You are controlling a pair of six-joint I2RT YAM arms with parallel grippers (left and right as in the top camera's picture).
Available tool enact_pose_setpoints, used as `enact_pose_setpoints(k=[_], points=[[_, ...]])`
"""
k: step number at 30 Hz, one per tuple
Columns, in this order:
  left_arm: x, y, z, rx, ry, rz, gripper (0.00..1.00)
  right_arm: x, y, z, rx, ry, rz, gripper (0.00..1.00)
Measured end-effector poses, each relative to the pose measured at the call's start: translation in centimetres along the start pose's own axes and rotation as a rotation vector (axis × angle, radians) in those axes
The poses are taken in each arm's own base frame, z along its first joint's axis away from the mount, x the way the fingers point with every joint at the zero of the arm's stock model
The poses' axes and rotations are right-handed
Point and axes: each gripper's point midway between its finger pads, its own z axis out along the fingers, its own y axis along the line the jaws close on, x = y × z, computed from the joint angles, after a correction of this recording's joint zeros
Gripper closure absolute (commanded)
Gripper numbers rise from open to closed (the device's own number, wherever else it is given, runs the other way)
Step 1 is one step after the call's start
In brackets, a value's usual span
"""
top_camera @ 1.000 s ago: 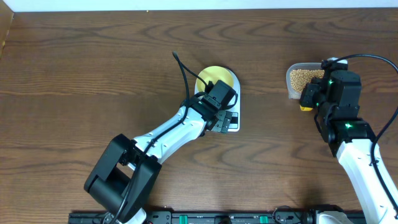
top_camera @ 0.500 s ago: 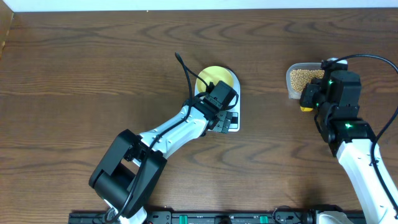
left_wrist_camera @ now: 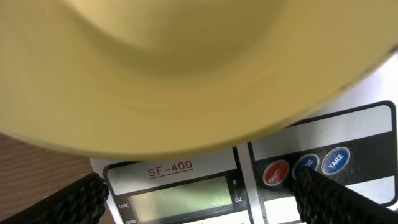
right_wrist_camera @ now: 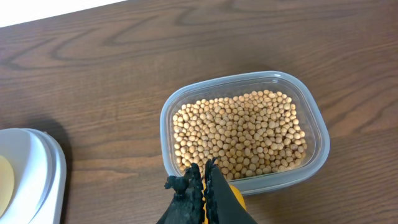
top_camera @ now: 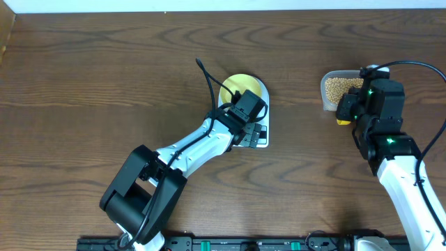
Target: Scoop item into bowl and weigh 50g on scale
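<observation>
both arms are white rounded shells with black joints. the left arm [top_camera: 188,150] has a boxy black wrist and a thin black cable [top_camera: 206,77] looping off it; the right arm [top_camera: 408,185] has a black wrist with small green lights [top_camera: 367,90] and a black cable arching over. the fingers [left_wrist_camera: 84,198] are black and rough-textured.

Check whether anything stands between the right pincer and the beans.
Only the near wall of the clear container, just ahead of the right pincer, which is shut and empty. It has no lid, so the beans look reachable from above.
</observation>
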Motion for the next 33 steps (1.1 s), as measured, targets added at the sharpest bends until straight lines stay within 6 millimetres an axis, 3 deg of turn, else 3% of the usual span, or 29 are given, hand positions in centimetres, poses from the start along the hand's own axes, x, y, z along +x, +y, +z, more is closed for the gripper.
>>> enact_pose_setpoints(k=[33], points=[[0.1, 0.9, 0.0, -0.052, -0.003, -0.053, 0.02, 0.0, 0.0, 0.0, 0.001, 0.001, 0.000, 0.99]])
